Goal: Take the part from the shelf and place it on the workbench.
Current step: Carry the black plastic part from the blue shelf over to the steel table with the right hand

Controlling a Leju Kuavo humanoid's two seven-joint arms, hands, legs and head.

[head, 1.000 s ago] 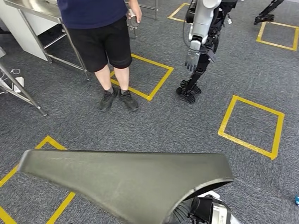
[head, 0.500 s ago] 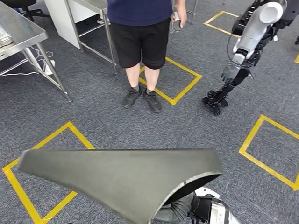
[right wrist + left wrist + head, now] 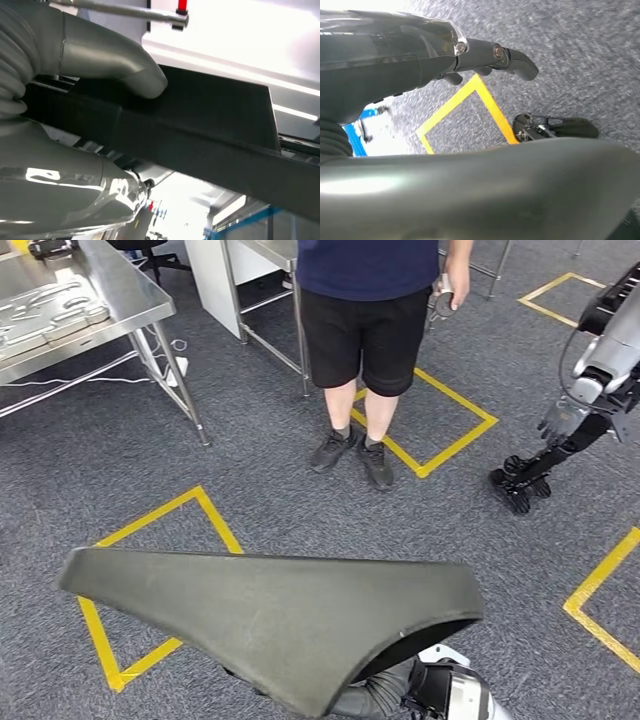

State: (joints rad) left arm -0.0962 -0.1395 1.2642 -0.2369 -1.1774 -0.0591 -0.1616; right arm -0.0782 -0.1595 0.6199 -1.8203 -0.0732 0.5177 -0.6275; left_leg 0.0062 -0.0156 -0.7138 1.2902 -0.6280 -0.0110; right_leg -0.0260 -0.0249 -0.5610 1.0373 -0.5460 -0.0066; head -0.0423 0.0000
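Grey carpet covers the floor, marked with yellow tape squares. A steel workbench stands at 10 o'clock, a second table at 12. A person in dark shorts stands at 12 o'clock on a tape square. Another robot stands at 2 o'clock.

The part, a long dark panel, lies across the head view at 6 o'clock, above the carpet. Its long axis runs from 9 to 3 o'clock. The narrow tip points to 9 o'clock; the broad end sits at 3.

The right hand grips the part, thumb pressed on its dark edge. The left hand lies along the part's underside with fingers extended; whether it grips cannot be told.

Since a second ago the whole scene has shifted right: the camera has turned left. The workbench now shows more fully, while the part stays at the same place in view.
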